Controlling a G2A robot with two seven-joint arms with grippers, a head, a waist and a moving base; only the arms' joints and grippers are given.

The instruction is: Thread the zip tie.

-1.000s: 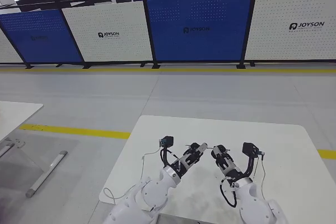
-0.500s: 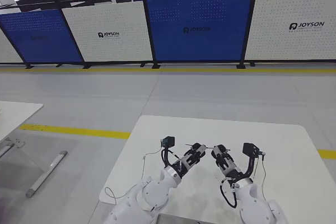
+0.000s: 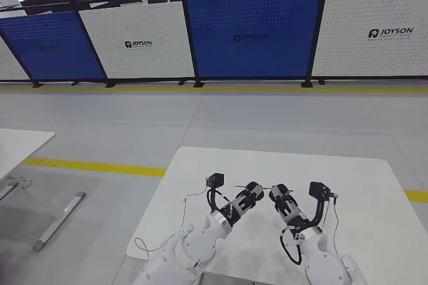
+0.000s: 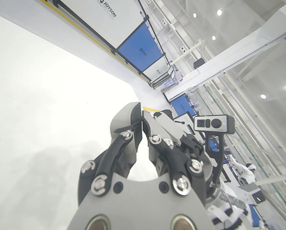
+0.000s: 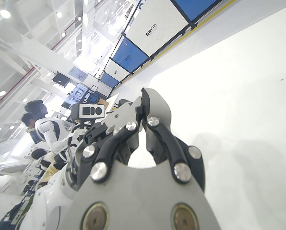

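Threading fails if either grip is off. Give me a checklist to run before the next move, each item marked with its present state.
1. Left hand shut on the zip tie strap: ok.
2. Right hand shut on a small black piece, likely the tie's head: ok.
3. Both hands close together above the table: ok.
4. Strap tip lined up with the head's slot: cannot tell.
5. Tip already through the slot: cannot tell.
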